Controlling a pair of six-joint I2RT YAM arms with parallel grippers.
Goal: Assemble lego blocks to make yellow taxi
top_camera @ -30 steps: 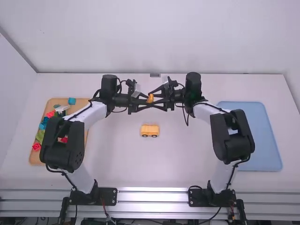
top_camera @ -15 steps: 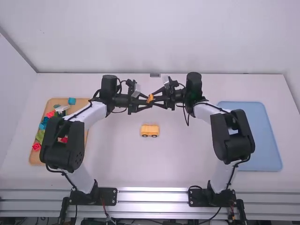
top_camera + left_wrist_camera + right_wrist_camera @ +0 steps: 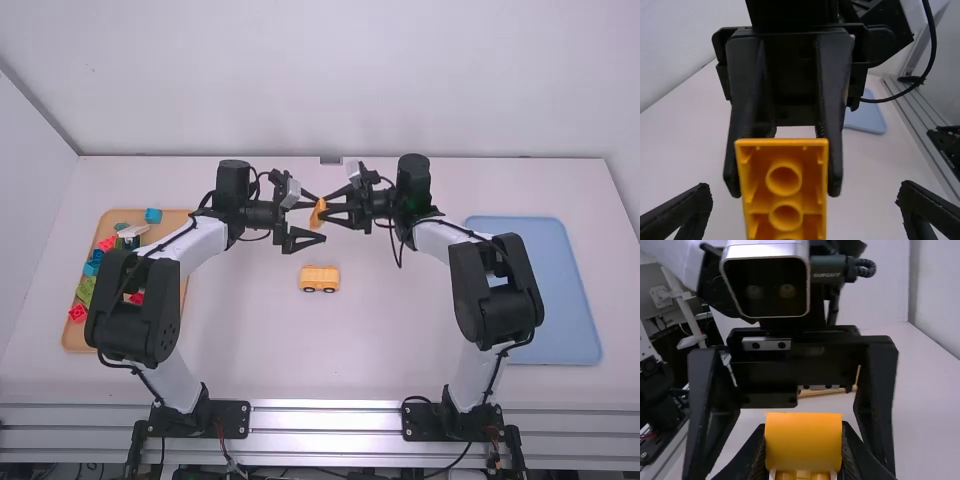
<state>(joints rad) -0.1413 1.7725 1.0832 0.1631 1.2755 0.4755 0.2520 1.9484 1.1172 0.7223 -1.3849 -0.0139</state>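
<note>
Orange-yellow plastic, the hollow brick sat clamped in the jaws of my right gripper. The jaws of my left gripper, closed in on it a moment earlier, had just spread wide apart, so I judged the right alone now carried it. Below on the surface stood the wheeled yellow body; backing the left clear seemed wise before I brought the brick down to it.

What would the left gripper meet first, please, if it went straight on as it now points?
Probably the orange block, held by the right gripper directly ahead, though depth is hard to judge.
</note>
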